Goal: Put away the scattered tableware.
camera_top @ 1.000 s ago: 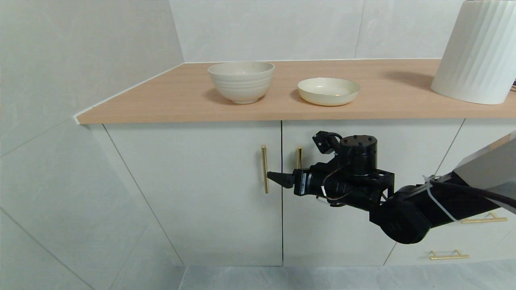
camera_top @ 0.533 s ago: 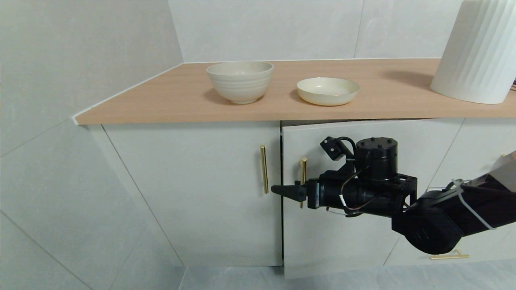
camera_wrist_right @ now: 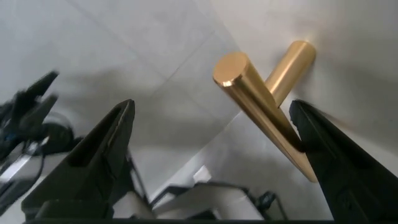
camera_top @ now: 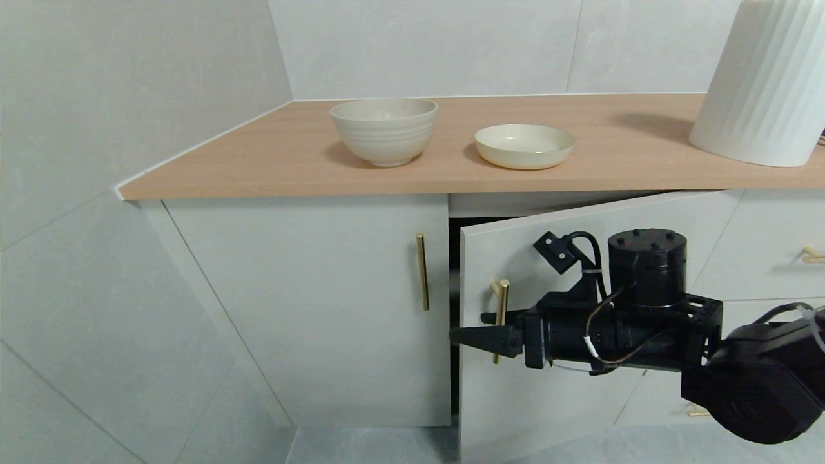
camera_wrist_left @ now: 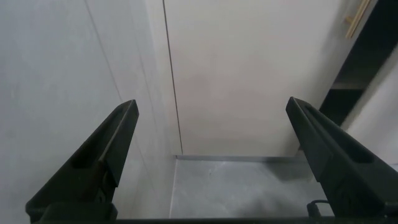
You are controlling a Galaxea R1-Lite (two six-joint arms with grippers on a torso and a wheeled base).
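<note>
Head view: found the deep bowl (camera_top: 384, 131) and the shallow dish (camera_top: 524, 146) side by side but apart on the wooden counter (camera_top: 271, 164), bowl to the left of the dish, both upright and higher than the gripper's level. Noted a tall ribbed white vessel (camera_top: 767, 84) at the counter's right end. Below the counter, saw the left cabinet door (camera_top: 309, 303) closed, left door handle (camera_top: 421, 270) vertical, and the right cabinet door (camera_top: 509, 399) swung partly out, leaving a dark gap (camera_top: 455, 258) along its free edge. Placed the right gripper (camera_top: 461, 336) at the right door handle (camera_top: 502, 298), fingertips reaching just past the bar toward the gap, on an arm extended from the right. Could not judge the finger spread from this side-on angle.

Left wrist view: saw the left gripper (camera_wrist_left: 211, 165) spread wide, fingers (camera_wrist_left: 102, 155) far apart and holding nothing. Beyond them, made out the closed left cabinet door (camera_wrist_left: 249, 74), a strip of grey floor (camera_wrist_left: 236, 186), tiled wall (camera_wrist_left: 62, 74), and the dark gap (camera_wrist_left: 364, 68) beside a bit of the left door handle (camera_wrist_left: 356, 17).

Right wrist view: found the right gripper (camera_wrist_right: 211, 162) spread wide as well, the right door handle (camera_wrist_right: 249, 87) standing between the fingers (camera_wrist_right: 99, 162), close to one and apart from the other. Could not confirm contact between bar and near finger. Saw the pale right cabinet door (camera_wrist_right: 360, 37) behind the handle's post
</note>
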